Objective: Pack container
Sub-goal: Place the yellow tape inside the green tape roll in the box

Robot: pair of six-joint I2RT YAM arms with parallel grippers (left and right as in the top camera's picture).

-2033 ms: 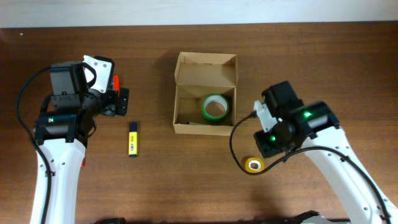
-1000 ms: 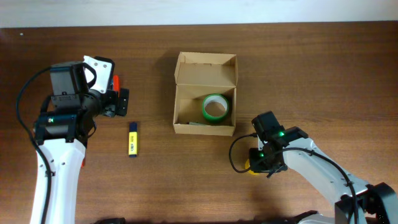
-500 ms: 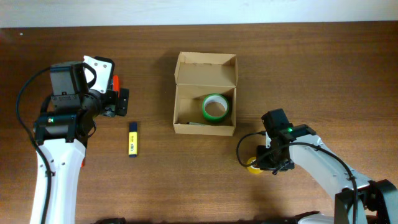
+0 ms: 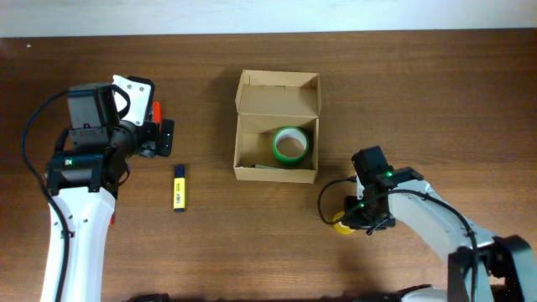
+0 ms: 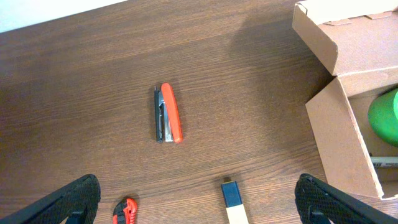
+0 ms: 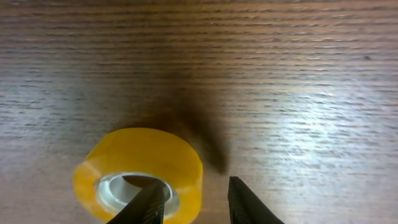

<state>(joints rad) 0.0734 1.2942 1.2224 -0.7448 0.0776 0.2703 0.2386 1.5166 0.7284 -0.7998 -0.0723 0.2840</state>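
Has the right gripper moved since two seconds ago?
Yes. Against the cardboard box, the right gripper went lower in the overhead view, away from the box, down to the yellow tape roll.

Light check, all three views: you have even, diffuse room light from above, moderately bright, no hard edges anywhere

Overhead: the dark brown wooden table is evenly exposed; the pale wall strip along the top edge is close to washed out. Soft, faint shadows sit under both arms. The inner walls of the tan cardboard box are dimmer than its rim

Left wrist: sharp grain, a soft dark patch on the wood beside the box flap; the left gripper tips read as near-black shapes in the corners

Right wrist: pale sheen across the grain at right, a blurred dark shadow behind the yellow tape roll; the right gripper is out of focus
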